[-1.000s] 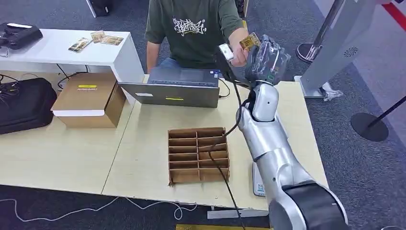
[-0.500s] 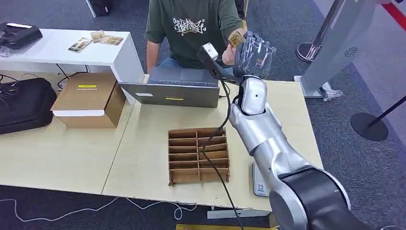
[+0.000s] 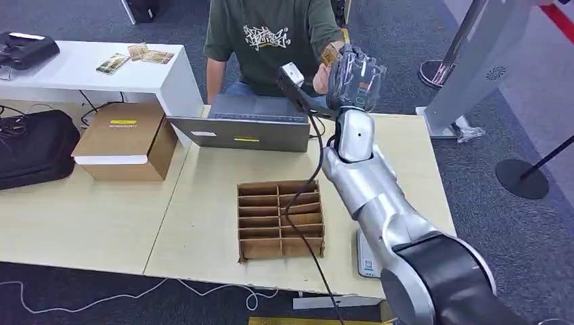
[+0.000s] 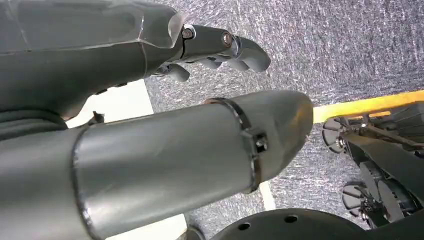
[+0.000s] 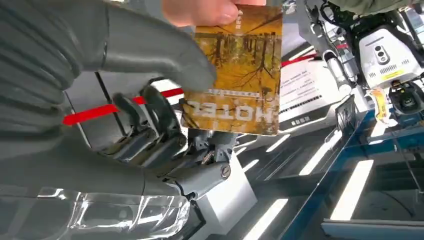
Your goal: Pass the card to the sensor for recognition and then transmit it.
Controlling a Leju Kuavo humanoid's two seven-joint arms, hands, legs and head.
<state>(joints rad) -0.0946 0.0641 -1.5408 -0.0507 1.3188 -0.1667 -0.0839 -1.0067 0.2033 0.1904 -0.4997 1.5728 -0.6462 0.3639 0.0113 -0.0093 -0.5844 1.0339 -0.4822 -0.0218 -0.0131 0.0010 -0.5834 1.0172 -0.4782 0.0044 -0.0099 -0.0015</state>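
Black bag (image 3: 34,147) lies at the far left edge of the wooden tabletop (image 3: 88,217), with a brown cardboard box (image 3: 125,139) just beside it toward the middle. White side table (image 3: 95,74) behind them carries a black device (image 3: 26,47) at its left end and a few loose cards (image 3: 135,55) near its right end. Open grey laptop (image 3: 247,122) sits at the tabletop's back edge, in front of a seated person in a green shirt (image 3: 271,40). Brown cardboard divider tray (image 3: 279,218) stands near the front edge, its compartments open upward; a black cable (image 3: 308,203) runs across it. Right arm is raised above the back edge, right hand (image 3: 352,74) level with the person's chest. Card (image 5: 235,70) is just in front of the open right hand; it is yellow-brown with a tree picture and the word HOTEL. Person's hand (image 5: 205,10) holds the card by one edge. White device (image 3: 365,257) lies flat by the front right edge, partly hidden by the arm. Left hand (image 4: 220,45) hangs over grey carpet, fingers loosely curled and apart, holding nothing.
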